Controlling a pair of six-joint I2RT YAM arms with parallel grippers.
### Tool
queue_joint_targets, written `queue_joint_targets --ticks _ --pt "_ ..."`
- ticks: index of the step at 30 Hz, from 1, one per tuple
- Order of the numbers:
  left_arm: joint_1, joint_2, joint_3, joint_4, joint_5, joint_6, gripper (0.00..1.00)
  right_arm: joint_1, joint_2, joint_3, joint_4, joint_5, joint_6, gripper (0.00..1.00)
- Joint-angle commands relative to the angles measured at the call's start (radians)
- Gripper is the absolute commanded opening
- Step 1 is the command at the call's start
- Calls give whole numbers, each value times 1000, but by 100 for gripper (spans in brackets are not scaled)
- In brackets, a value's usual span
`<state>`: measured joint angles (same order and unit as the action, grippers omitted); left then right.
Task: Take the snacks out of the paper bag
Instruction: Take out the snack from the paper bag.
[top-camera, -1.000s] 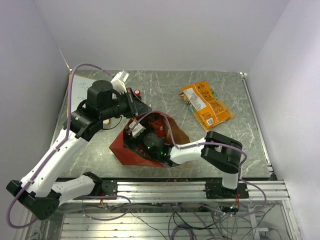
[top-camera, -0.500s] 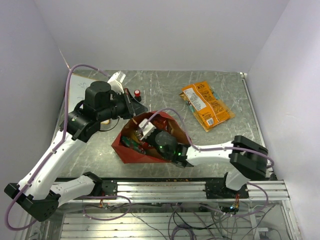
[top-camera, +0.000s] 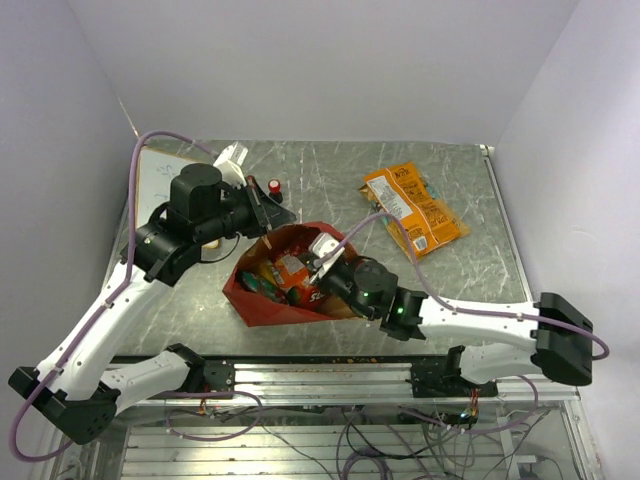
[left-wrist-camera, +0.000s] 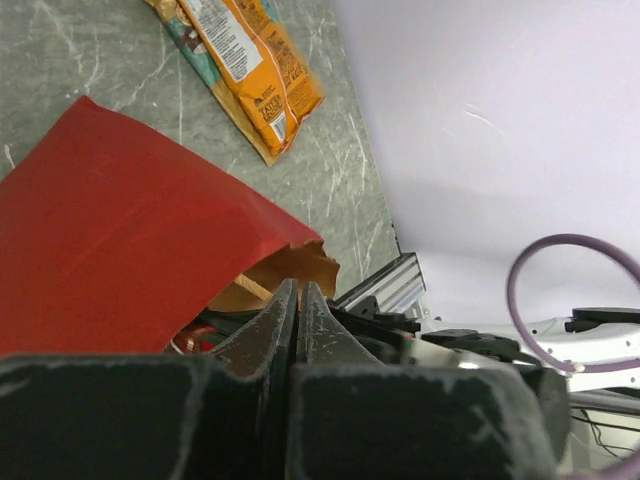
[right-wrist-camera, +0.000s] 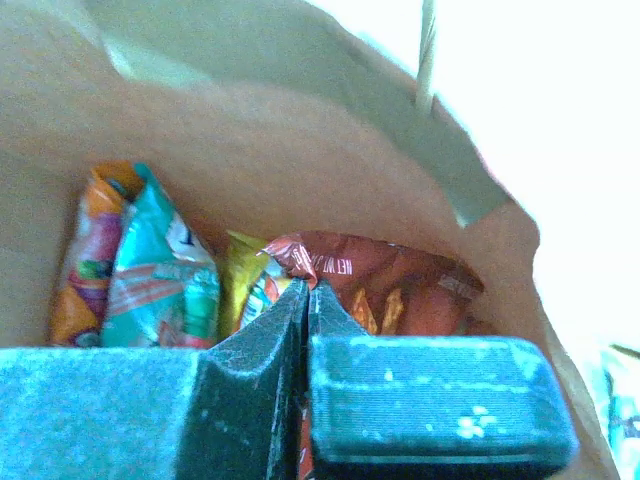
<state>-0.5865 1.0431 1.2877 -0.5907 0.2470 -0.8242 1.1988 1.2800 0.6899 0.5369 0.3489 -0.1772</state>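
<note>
— Report, left side first.
— My left fingers are pressed flat together. Their tips sit right at the far rim of the paper bag, and I cannot tell whether any paper is caught between them. A small red-capped knob stands near them on the tabletop.
— And the bag itself?
— It stands upright towards the front edge, left of centre, red outside. The mouth gapes and shows the brown lining. The right wrist view shows what is inside: an orange-pink packet and a teal packet at the left, a yellow packet in the middle, and a red packet at the right.
— Right side?
— My right fingers are in the bag's mouth, clamped on the near edge of the red packet.
— Anything outside the bag?
— Orange packets lie flat on the tabletop at the far right, well apart from the bag
</note>
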Motion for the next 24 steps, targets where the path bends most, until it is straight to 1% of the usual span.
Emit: queue_joint_targets --ticks 1,4,6,8,10,12,16,19,24 --pt "-6 -26 -62 111 40 -79 7 -1 -100 92 -52 -85 50 0" --pt "-5 -39 -98 169 49 -114 7 -2 -152 126 -92 -104 70 0" --pt "-6 -41 -95 174 41 -121 7 -2 -186 149 -116 -87 109 0" --pt "-5 -42 -78 147 16 -131 7 -1 -208 195 -170 -35 176 0" --pt "-5 -47 -67 141 1 -142 7 -1 -221 264 -254 56 254 0" --pt "-5 -47 -57 143 -4 -147 7 -1 -227 343 -332 103 281 0" --pt "-5 -35 -38 133 3 -144 7 -1 -247 456 -443 171 257 0" --pt "-5 -16 5 94 -9 -107 7 -2 -252 550 -506 220 242 0" --pt "-5 17 58 48 -15 -47 7 0 -225 735 -593 260 120 0"
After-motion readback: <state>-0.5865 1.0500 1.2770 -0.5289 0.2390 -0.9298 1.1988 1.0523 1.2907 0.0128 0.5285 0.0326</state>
